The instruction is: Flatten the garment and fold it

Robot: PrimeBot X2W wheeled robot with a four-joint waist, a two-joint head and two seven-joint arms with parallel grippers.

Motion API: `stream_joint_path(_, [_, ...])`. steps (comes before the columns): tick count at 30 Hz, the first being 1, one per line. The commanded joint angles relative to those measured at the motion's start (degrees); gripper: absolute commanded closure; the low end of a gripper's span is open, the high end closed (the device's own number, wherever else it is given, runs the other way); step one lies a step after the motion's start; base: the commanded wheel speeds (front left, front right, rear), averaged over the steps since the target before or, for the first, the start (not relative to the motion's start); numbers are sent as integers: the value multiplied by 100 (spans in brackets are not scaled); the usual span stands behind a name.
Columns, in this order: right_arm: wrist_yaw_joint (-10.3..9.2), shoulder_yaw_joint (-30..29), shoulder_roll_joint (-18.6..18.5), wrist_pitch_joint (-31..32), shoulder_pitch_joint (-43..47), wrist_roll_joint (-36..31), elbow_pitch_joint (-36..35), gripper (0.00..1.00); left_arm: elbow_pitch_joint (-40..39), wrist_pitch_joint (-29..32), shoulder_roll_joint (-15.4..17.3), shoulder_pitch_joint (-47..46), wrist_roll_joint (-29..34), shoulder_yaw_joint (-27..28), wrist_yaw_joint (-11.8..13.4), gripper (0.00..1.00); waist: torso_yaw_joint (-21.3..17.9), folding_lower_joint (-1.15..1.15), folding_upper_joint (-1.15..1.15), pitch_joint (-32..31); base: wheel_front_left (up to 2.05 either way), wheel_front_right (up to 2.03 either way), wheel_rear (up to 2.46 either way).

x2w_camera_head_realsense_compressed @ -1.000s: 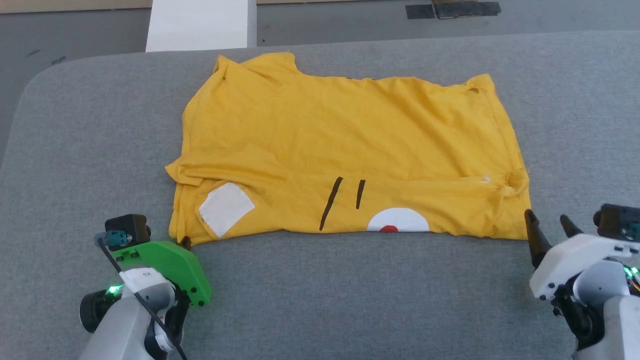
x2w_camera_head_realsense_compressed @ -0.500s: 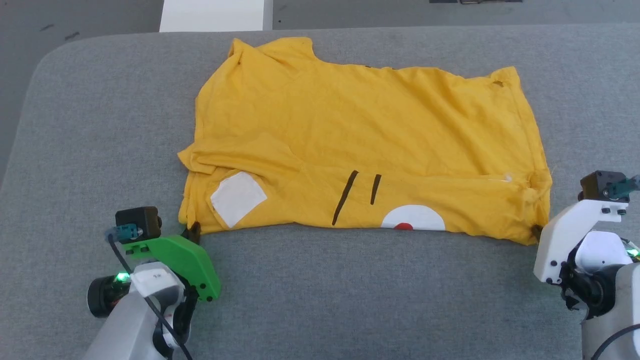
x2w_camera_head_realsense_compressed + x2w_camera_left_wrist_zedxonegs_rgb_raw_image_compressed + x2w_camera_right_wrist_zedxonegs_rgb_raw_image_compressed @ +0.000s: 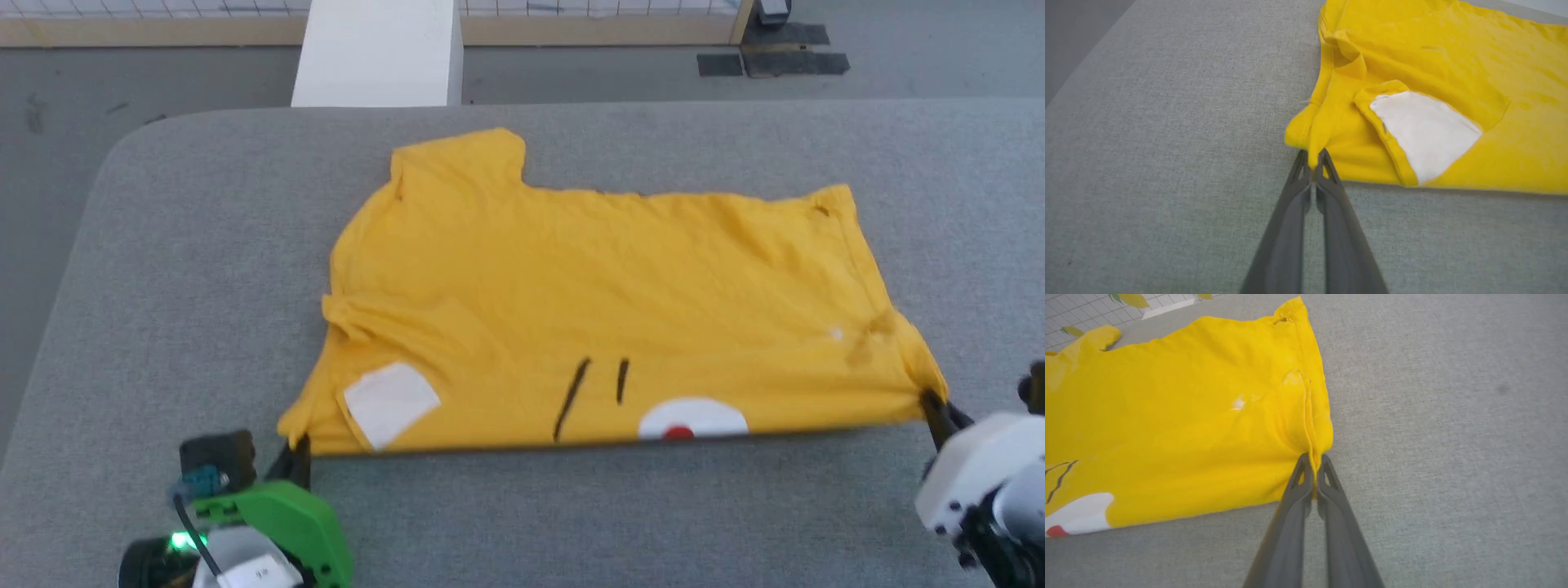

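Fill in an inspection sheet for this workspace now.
Surface: grey fabric table, rounded corner.
Job's things: yellow shirt spread out, near edge pulled taut between the grippers.
Clutter: nothing seen.
Grippers: left gripper jaws shut on shirt's near left corner; right gripper jaws shut on near right corner.
Cables: black cable at left wrist.
Surroundings: grey floor, white block, dark tape.

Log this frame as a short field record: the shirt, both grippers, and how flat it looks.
T-shirt: yellow, lying on the grey table, near edge pulled straight
left gripper: shut on the T-shirt's near left corner
right gripper: shut on the T-shirt's near right corner
flatness: mostly flat, creases near the left corner
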Motion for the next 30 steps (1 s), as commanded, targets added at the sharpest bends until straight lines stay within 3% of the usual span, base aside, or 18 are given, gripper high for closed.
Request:
stream_joint_path(1, [-9,-84,-4,67,187,46,-120,100,-160,119,86,218,23,-21,109,100,58,0,0,-82,0,0,0])
stream_joint_path(5, [-9,-266,-4,472,599,13,-224,100,-519,523,118,628,-51,-162,253,100,82,0,0,-102,0,0,0])
stream_joint_path(10, [-9,-368,-4,891,895,-71,71,100,-485,930,112,846,-202,-379,206,100,84,0,0,-57,0,0,0])
stream_joint_path(17, [-9,-373,-4,593,876,20,965,100,-109,1049,34,790,-387,-485,20,100,57,0,0,-40,0,0,0])
stream_joint_path(18, [-9,-358,-4,488,863,53,1043,100,-66,1038,23,781,-409,-479,5,65,53,0,0,-56,0,0,0])
stream_joint_path(19, [-9,-342,-4,324,847,128,1117,100,-33,990,16,767,-411,-469,-9,8,49,0,0,-88,0,0,0])
stream_joint_path(20, [-9,-312,-4,170,838,196,1148,82,-18,934,4,766,-419,-455,-25,0,49,0,0,-111,0,0,0])
stream_joint_path(21, [-9,-226,-4,-27,846,265,1149,55,-12,868,3,751,-428,-438,-59,0,50,0,0,-146,0,0,0])
stream_joint_path(22, [-9,-177,-4,-183,865,318,1132,0,-20,809,11,729,-427,-418,-86,0,49,0,0,-165,0,0,0])
stream_joint_path(30, [-9,302,-4,-1873,929,241,319,0,-126,-53,412,-32,-3,-241,-585,0,-113,0,0,-143,0,0,0])
